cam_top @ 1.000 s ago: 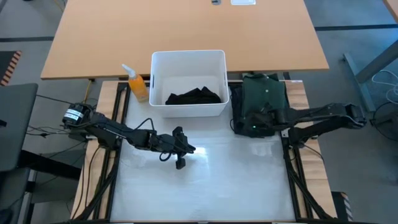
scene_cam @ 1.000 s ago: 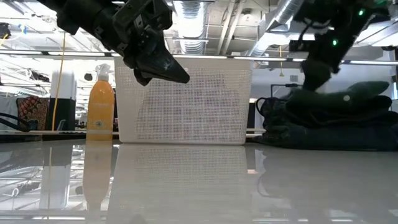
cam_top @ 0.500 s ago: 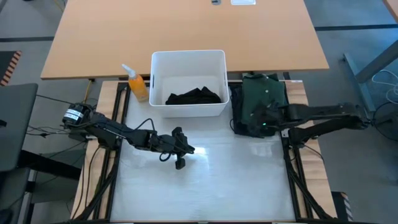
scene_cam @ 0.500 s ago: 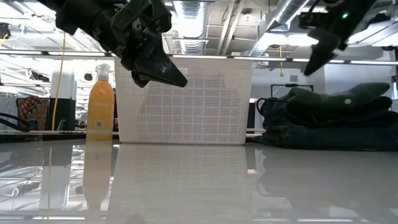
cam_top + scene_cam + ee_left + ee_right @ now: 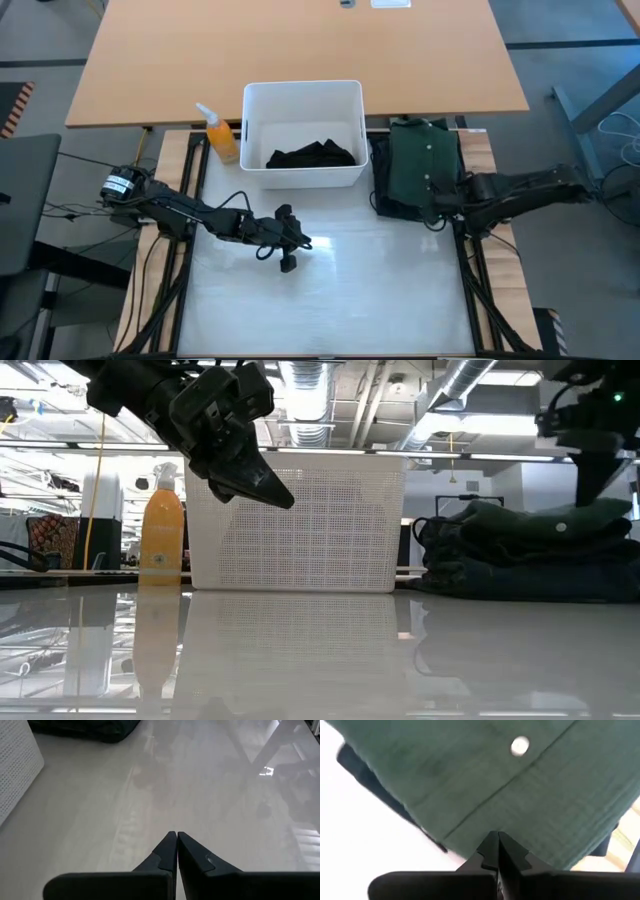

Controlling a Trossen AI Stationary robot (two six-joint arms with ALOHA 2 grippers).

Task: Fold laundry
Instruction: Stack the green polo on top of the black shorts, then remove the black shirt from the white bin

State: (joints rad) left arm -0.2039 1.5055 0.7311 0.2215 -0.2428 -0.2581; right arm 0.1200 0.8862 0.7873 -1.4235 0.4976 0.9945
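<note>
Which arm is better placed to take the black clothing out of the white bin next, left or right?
Probably the left. Its end effector hangs shut over bare table just before the white bin holding the black clothing. The right end effector, shut, is at the folded green shirt.

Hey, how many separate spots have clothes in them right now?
2. Black clothing lies inside the white bin. A folded stack topped by the green shirt sits on the table right of the bin; garments underneath it may be hidden.

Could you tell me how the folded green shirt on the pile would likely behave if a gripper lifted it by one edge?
The green shirt looks soft and creased, so it would probably droop and unfold. It lies on a dark garment, which might drag along.
</note>
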